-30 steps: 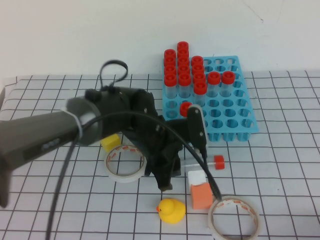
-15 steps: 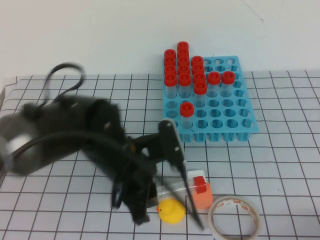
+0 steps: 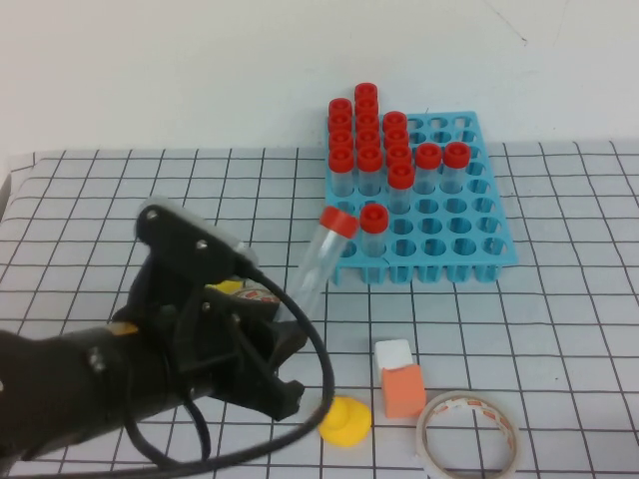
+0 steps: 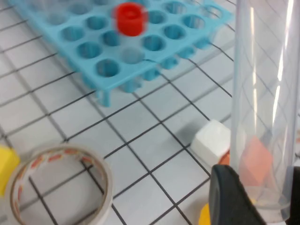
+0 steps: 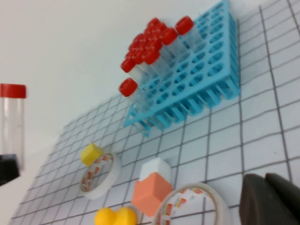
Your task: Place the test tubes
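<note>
My left gripper is shut on the lower end of a clear test tube. The tube tilts upward, its red cap close to the front left corner of the blue rack. In the left wrist view the tube stands between the dark fingers. Several red-capped tubes fill the rack's back left part, and one stands alone nearer the front. My right gripper is shut and empty, low over the table beside a tape roll; it is outside the high view.
An orange block with a white block behind it sits in front of the rack. A yellow duck and a tape roll lie near the front edge. Another tape roll and a yellow block lie further left.
The tube that lay flat next to the white block is now lifted and held cap-up. The left arm has swung back toward the near left with it.
</note>
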Available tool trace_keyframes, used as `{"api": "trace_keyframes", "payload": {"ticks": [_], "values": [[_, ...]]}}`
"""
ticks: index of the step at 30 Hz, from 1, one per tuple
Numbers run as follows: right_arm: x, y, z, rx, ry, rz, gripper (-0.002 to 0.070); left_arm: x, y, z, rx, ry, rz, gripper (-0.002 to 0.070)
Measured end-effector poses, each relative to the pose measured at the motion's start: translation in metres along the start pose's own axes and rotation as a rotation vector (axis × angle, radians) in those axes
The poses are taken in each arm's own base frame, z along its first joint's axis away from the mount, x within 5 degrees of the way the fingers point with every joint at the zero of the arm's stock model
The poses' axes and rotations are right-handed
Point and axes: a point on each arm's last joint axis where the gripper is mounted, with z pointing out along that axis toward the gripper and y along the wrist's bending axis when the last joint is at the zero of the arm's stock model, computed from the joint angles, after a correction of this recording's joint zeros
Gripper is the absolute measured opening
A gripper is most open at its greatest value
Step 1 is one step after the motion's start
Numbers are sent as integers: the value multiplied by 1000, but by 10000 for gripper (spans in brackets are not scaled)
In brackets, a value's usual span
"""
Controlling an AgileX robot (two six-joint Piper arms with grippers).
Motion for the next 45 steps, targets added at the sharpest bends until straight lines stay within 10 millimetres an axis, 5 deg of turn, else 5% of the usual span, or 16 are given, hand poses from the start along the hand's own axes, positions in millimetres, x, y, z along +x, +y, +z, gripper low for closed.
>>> {"api": "trace_keyframes", "payload": {"ticks": [11, 21, 27, 32, 39, 45], "values": [[-7, 23, -3, -249, -85, -93, -1, -2, 0, 0, 21, -93, -305, 211], [-12, 31, -6, -313, -126, -153, -1, -4, -45, -12, 504, -179, 214, 211], [-26, 48, -13, -359, -168, -250, 4, 0, -48, -7, 572, -171, 252, 211], [-40, 58, -7, -362, -142, -354, 128, 5, -48, 2, 600, -138, 237, 211], [-55, 67, 7, -365, -72, -411, 422, -10, -50, 8, 621, -166, 257, 211], [-71, 78, 21, -407, 0, -399, 466, -28, -52, 5, 621, -218, 284, 211]]}}
